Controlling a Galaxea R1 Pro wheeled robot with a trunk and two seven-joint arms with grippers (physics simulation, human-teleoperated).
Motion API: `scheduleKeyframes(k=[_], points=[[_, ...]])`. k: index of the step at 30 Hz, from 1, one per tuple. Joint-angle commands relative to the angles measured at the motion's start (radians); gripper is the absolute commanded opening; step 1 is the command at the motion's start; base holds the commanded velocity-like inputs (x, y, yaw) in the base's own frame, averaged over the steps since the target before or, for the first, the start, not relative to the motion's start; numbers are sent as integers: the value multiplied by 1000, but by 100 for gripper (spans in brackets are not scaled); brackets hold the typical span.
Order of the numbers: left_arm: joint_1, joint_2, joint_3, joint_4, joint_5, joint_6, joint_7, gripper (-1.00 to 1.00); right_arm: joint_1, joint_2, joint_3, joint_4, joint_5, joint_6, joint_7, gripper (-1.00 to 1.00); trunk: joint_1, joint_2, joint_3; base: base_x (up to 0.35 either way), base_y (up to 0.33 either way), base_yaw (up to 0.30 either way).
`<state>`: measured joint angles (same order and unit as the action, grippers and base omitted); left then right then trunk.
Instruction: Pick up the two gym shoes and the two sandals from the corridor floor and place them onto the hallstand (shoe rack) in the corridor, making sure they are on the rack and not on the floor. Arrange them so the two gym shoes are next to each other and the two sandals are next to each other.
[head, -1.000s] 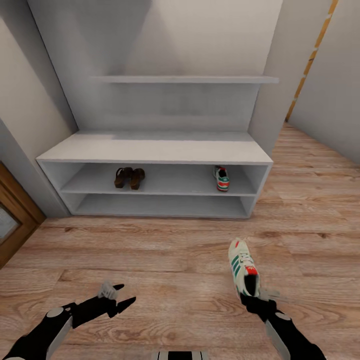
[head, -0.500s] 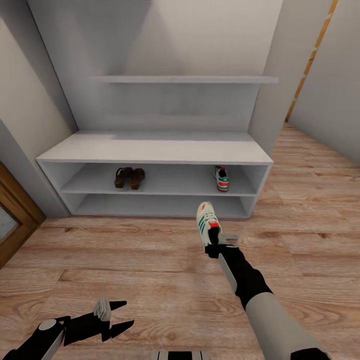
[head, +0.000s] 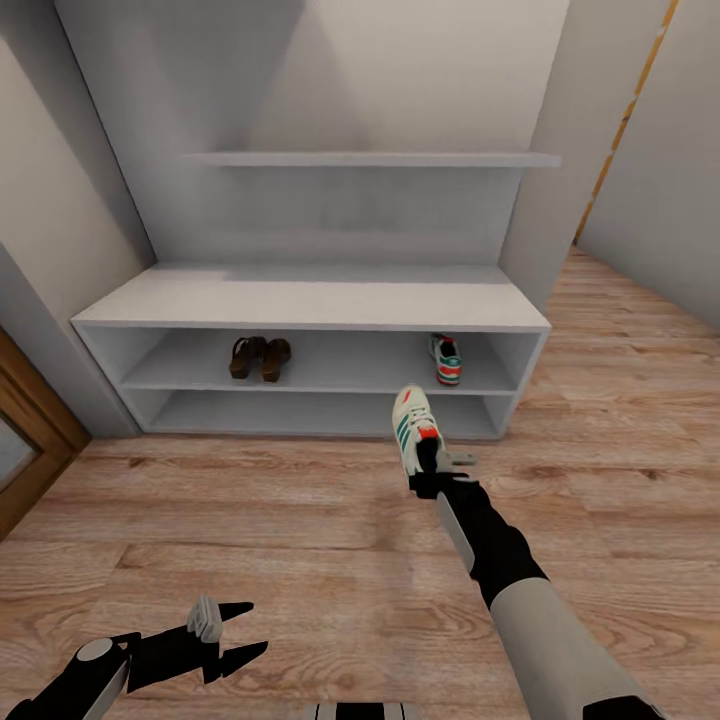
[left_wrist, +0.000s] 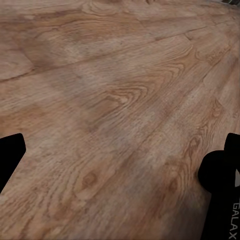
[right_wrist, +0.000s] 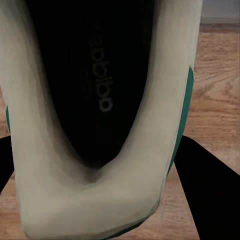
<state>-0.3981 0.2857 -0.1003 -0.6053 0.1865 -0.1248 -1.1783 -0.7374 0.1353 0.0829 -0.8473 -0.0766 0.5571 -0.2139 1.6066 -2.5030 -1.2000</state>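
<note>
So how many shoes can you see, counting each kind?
White lace-up sneakers with green stripes: 2, one held by the right hand at, one on the rack's upper shelf.
Dark brown heeled sandals: 2, side by side on that shelf.
Total: 4.

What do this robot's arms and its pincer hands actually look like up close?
The right arm has a pale grey upper section, then a black forearm with a light grey stripe along it. The right gripper is black with small grey metal parts. The left gripper has two slim, pointed black fingers and a ribbed grey block behind them. In the left wrist view, white GALAX lettering marks one black finger.
</note>
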Motion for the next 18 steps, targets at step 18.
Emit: scheduleKeyframes(k=[18], points=[[-1,3,-6,1,7,-10,2,100,-1,-2,-3,-3,-7,1,-131,-100,0,0,-1,134,19,0]])
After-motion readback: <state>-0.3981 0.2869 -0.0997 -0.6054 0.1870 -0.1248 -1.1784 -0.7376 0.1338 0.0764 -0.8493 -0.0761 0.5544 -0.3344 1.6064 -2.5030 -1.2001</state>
